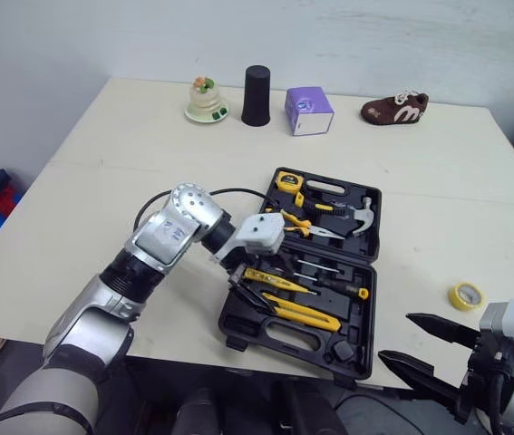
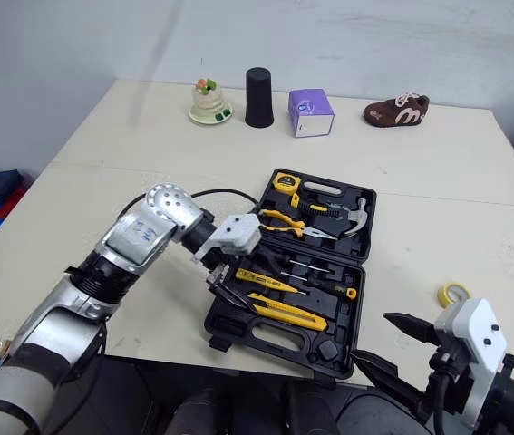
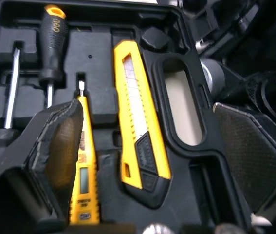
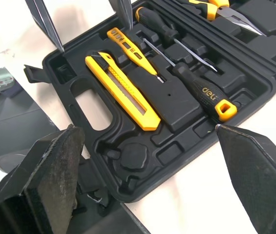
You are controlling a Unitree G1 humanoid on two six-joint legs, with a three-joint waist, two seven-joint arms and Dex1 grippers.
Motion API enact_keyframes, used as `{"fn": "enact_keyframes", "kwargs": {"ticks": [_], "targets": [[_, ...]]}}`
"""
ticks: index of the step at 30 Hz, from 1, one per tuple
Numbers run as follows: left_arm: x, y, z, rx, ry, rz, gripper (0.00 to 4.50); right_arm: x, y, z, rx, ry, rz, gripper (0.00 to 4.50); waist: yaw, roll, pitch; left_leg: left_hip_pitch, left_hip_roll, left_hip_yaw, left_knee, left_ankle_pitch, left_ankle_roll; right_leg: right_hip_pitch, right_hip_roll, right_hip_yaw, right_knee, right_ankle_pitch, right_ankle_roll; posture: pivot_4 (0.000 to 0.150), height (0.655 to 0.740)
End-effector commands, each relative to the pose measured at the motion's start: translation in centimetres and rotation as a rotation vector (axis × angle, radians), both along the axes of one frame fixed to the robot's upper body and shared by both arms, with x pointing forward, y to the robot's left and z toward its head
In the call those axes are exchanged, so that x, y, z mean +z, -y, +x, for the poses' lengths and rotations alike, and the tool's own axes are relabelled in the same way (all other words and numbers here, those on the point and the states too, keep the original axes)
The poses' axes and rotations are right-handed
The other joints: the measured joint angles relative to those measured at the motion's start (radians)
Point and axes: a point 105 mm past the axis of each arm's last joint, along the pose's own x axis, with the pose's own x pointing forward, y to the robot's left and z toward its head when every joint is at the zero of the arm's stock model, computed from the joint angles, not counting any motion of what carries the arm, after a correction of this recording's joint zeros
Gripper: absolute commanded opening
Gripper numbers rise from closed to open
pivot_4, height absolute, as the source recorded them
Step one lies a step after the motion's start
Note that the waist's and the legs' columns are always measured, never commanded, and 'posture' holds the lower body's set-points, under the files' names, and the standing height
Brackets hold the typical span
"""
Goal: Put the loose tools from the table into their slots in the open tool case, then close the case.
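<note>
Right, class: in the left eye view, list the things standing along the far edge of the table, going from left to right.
small ornament → black cup → purple box → brown shoe

Matt black plastic tool case (image 4: pixel 174 100), glossy yellow plastic utility knife (image 3: pixel 140 122), shiny metal hammer (image 1: pixel 363 214), smooth table (image 1: pixel 102 181)

The tool case (image 1: pixel 352 328) is black. Its utility knife (image 1: pixel 302 312) and tape measure (image 1: pixel 288 182) are yellow, and the screwdriver (image 4: pixel 201 92) is black with a yellow cap. The cream table (image 1: pixel 130 145) bears a yellow tape roll (image 1: pixel 457 295), a purple box (image 1: pixel 308 111), a black cup (image 1: pixel 257 95) and a brown-and-white shoe (image 1: pixel 392 109).
</note>
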Motion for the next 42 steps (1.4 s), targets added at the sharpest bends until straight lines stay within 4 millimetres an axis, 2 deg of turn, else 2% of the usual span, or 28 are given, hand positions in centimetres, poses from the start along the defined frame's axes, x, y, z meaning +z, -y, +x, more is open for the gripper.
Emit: {"fn": "enact_keyframes", "kwargs": {"ticks": [1, 9, 16, 19, 25, 29, 32, 38, 42], "targets": [[-0.3, 0.2, -0.5, -0.067, -0.080, -0.087, 3.69, 0.9, -1.8, -0.5, 0.086, 0.057, -0.013, 4.50, 0.001, 0.000, 0.000, 0.000, 0.000, 0.000, 0.000, 0.000, 0.000, 0.000, 0.000, 0.000, 0.000, 0.000, 0.000, 0.150, 0.7383], [-3.0, 0.4, -0.7, -0.059, -0.119, -0.084, 0.03, 0.8, -1.7, -0.3, 0.082, 0.069, -0.023, 4.50, -0.001, 0.000, 0.000, -0.001, 0.000, 0.000, 0.000, 0.000, 0.000, 0.000, 0.000, 0.000, -0.001, 0.000, 0.000, 0.150, 0.7383], [-4.5, 0.4, -0.6, -0.068, -0.072, -0.020, 0.03, 0.5, -1.7, -0.4, 0.068, 0.068, -0.020, 4.50, 0.001, 0.000, 0.000, -0.001, 0.000, 0.000, 0.000, 0.000, 0.000, 0.000, 0.000, 0.000, -0.001, 0.000, 0.000, 0.150, 0.7383], [-5.8, 0.1, -0.5, -0.065, -0.056, 0.052, 0.03, 0.4, -1.6, -0.4, 0.062, 0.067, -0.019, 4.50, 0.001, 0.000, 0.000, -0.001, 0.000, 0.000, 0.000, 0.000, 0.000, 0.000, 0.000, 0.000, -0.001, 0.000, 0.000, 0.150, 0.7383], [-9.0, -1.2, 0.0, -0.105, 0.111, 0.212, 0.03, 0.0, -1.3, -0.3, 0.040, 0.055, -0.023, 4.50, 0.000, 0.000, -0.006, 0.003, 0.000, 0.000, -0.001, 0.000, 0.001, 0.004, 0.000, 0.000, -0.002, 0.000, 0.000, 0.150, 0.7383], [-8.9, -0.8, -0.1, -0.088, 0.082, 0.192, 0.03, -0.4, -1.1, -0.4, 0.029, 0.045, -0.025, 4.50, -0.001, 0.005, -0.015, 0.019, 0.000, 0.000, -0.015, 0.000, 0.001, 0.027, 0.000, -0.001, -0.018, -0.001, -0.001, 0.150, 0.7383], [-8.9, -0.8, -0.5, -0.099, 0.073, 0.175, 0.03, -0.6, -0.9, -0.4, 0.017, 0.037, -0.025, 4.50, -0.001, 0.008, -0.019, 0.019, 0.001, 0.000, -0.016, 0.000, 0.001, 0.028, 0.000, -0.001, -0.021, -0.004, -0.007, 0.150, 0.7383], [-8.6, -0.7, -1.3, -0.112, 0.057, 0.146, 0.03, -1.0, -0.6, -0.5, 0.002, 0.033, -0.018, 4.50, -0.001, 0.008, -0.020, 0.019, 0.001, -0.001, -0.017, 0.000, 0.001, 0.028, 0.000, -0.002, -0.022, -0.003, -0.006, 0.150, 0.7383], [-9.0, -1.2, -1.1, -0.125, 0.104, 0.179, 0.03, -1.0, -0.7, -0.3, 0.010, 0.039, -0.017, 4.50, -0.001, 0.008, -0.020, 0.019, 0.001, -0.001, -0.018, -0.001, 0.001, 0.027, 0.000, -0.002, -0.022, -0.003, -0.006, 0.150, 0.7383]]}}
